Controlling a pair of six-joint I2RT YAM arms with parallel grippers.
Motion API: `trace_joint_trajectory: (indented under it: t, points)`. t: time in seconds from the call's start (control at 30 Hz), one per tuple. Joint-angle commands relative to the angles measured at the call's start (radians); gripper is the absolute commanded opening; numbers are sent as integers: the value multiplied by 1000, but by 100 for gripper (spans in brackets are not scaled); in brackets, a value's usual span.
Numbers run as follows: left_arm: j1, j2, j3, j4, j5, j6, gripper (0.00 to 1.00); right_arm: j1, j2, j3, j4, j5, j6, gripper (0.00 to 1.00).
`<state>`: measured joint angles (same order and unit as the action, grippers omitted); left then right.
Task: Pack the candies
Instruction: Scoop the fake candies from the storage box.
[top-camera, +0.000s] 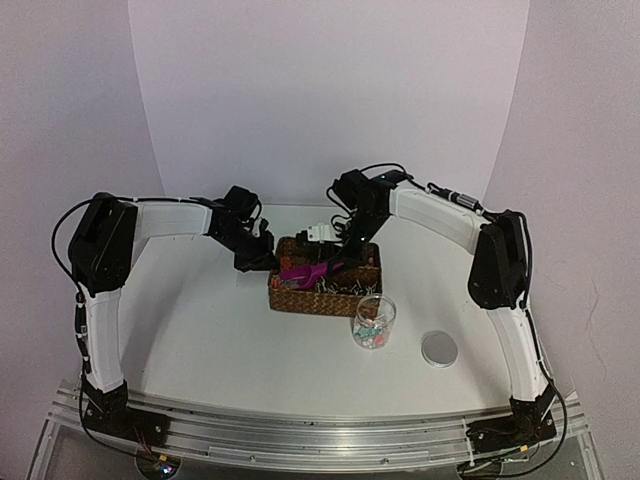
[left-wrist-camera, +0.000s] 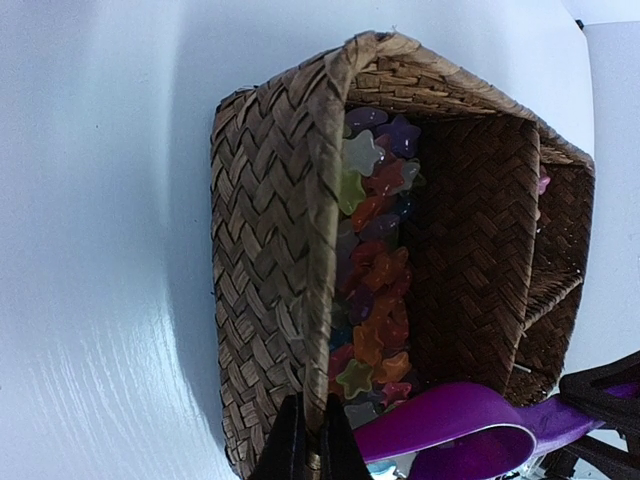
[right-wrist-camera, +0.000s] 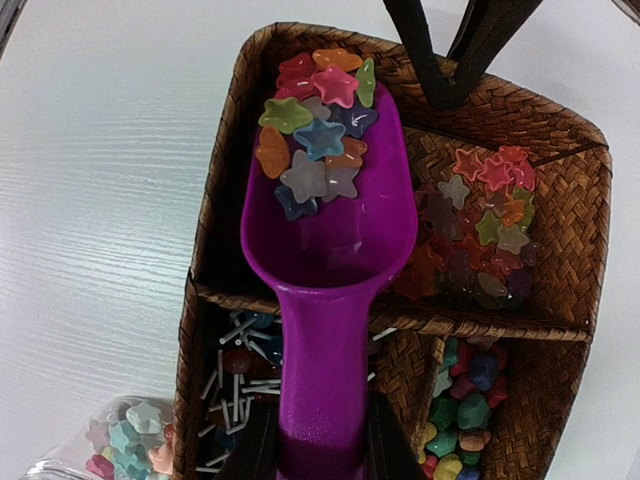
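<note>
My right gripper (right-wrist-camera: 318, 452) is shut on the handle of a magenta scoop (right-wrist-camera: 330, 240). The scoop is held over the woven basket (right-wrist-camera: 215, 230). A heap of small star-shaped candies (right-wrist-camera: 315, 125) in pink, orange, blue and white lies at the scoop's tip. More star candies (right-wrist-camera: 480, 225) fill the basket's compartment beside it. My left gripper (left-wrist-camera: 312, 452) is shut on the basket's wall (left-wrist-camera: 265, 260), pinching the rim at the end by those candies (left-wrist-camera: 375, 260). A clear jar (top-camera: 373, 322) with some candies in it stands in front of the basket.
Other basket compartments hold white-sticked lollipops (right-wrist-camera: 235, 370) and lumpy multicoloured sweets (right-wrist-camera: 465, 410). The jar's round metal lid (top-camera: 439, 348) lies on the white table to the jar's right. Both arms reach over the table towards the basket (top-camera: 300, 300).
</note>
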<state>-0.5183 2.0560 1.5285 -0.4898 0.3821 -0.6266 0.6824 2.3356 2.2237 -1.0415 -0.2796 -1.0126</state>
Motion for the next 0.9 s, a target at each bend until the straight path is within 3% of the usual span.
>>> trace_joint_trajectory:
  t: [0.0, 0.13, 0.3, 0.47, 0.87]
  points:
    - [26, 0, -37, 18, -55, 11, 0, 9, -55, 52, -33, -19, -6, 0]
    - [28, 12, -45, 35, -52, 32, 0, 18, -73, 22, -41, 12, -22, 0]
    - [35, -5, -8, 17, -12, 26, 13, 28, -69, 23, -42, 20, -28, 0]
    - [41, -20, 9, -2, 6, 6, 19, 40, -53, 38, -40, 36, -39, 0]
    - [55, -19, 0, 12, 21, 1, 20, 81, -73, 88, -50, 191, -66, 0]
